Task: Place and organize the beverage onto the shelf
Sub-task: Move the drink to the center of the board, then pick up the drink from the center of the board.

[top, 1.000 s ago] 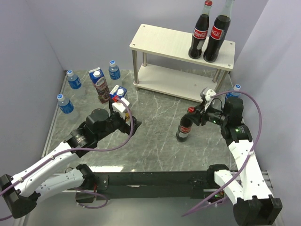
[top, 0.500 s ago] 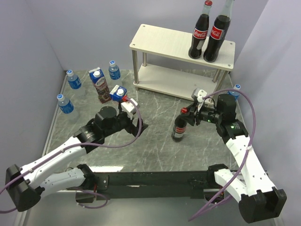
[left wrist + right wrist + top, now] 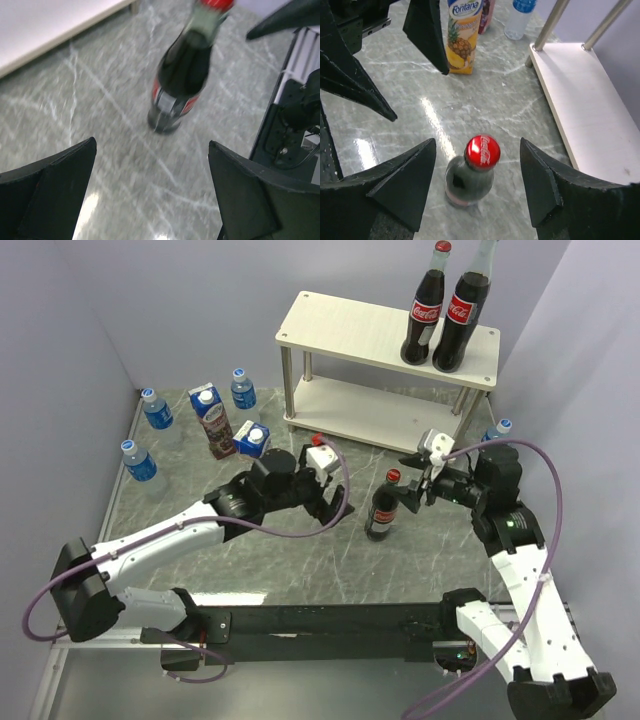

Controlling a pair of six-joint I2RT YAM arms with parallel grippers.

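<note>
A red-capped Coca-Cola bottle (image 3: pixel 383 510) stands upright on the marble table, in front of the shelf (image 3: pixel 345 328). My right gripper (image 3: pixel 411 490) is open just right of its neck. In the right wrist view the cap (image 3: pixel 482 150) shows between the spread fingers (image 3: pixel 405 180), touching neither. My left gripper (image 3: pixel 335 503) is open and empty left of the bottle (image 3: pixel 181 75), which stands well ahead of its fingers (image 3: pixel 55 185). Two Coca-Cola bottles (image 3: pixel 427 305) stand on the shelf's top board at the right.
Grape carton (image 3: pixel 212 420) and pineapple carton (image 3: pixel 252 438) stand at the left, behind my left arm. Water bottles (image 3: pixel 156 408) (image 3: pixel 138 460) (image 3: pixel 242 388) stand along the back left. One more water bottle (image 3: pixel 497 430) is by the shelf's right leg. Walls close in on both sides.
My right gripper has opened and let go of the Coca-Cola bottle, which now stands free on the table. My left arm has swung right toward the bottle, staying open.
</note>
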